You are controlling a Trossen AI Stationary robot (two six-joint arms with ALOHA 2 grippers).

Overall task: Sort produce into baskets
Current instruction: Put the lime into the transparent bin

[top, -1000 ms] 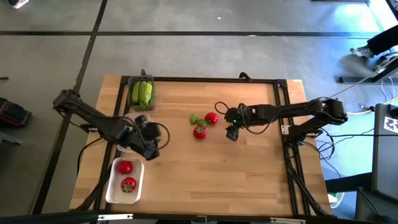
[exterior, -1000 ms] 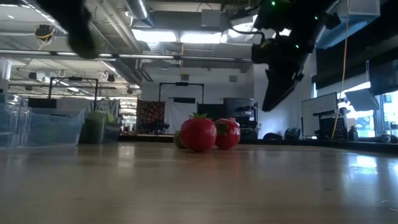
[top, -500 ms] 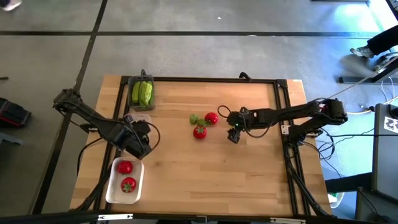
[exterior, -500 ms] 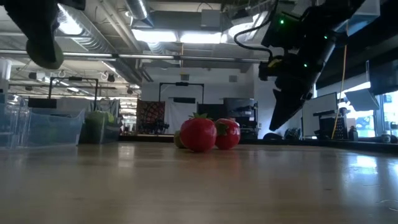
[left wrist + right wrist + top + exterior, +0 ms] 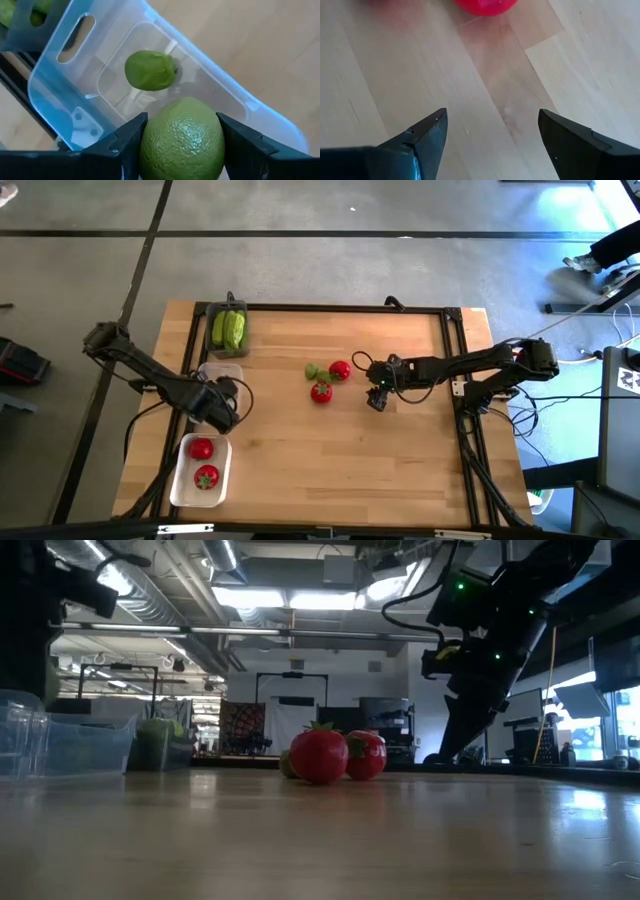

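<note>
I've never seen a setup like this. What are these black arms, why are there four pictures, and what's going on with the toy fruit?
These are two robot arms at a wooden table, each ending in a two-finger pincer. One picture looks straight down, one looks level across the tabletop, and two come from cameras on the arms' wrists.

The left pincer grips a green fruit above the clear basket, where another green fruit already lies. The right pincer is open and empty, close to the table near the loose pile: two tomatoes and two small green fruits.

The dark grey basket holds cucumbers. The white basket holds two more tomatoes.
</note>
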